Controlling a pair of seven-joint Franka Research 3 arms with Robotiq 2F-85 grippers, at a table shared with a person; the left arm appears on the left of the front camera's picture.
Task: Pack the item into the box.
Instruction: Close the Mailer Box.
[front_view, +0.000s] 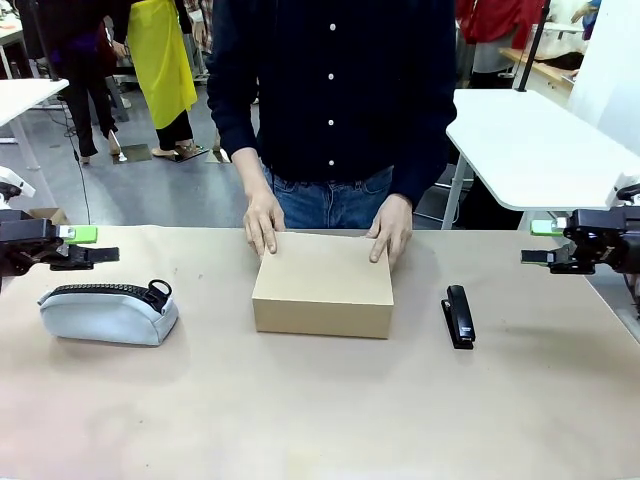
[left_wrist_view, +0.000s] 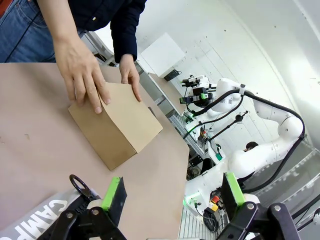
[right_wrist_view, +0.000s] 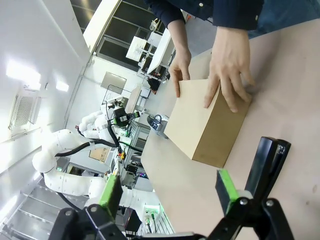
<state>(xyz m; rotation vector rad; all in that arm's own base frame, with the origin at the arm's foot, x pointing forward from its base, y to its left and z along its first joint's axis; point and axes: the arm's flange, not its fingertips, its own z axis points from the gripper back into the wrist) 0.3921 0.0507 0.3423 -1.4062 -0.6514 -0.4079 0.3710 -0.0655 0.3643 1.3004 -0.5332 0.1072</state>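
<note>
The brown cardboard box (front_view: 322, 283) is sitting closed at the centre of the front view, and the person's two hands (front_view: 263, 220) (front_view: 391, 228) are resting on its far edge. The yellow utility knife is nowhere to be seen, so it may already be lying inside, though that cannot be told. The left gripper (front_view: 85, 247) is hanging at the left edge above the table with its green-padded fingers apart and empty, as the left wrist view confirms (left_wrist_view: 172, 197). The right gripper (front_view: 537, 242) is hanging at the right edge, likewise spread and empty (right_wrist_view: 167, 192). The main risk is an arm reaching in while hands are covering the lid. A second risk is mistaking the black stapler (front_view: 459, 315) at centre right, or the grey zippered pouch (front_view: 108, 311) at lower left, for the item.
</note>
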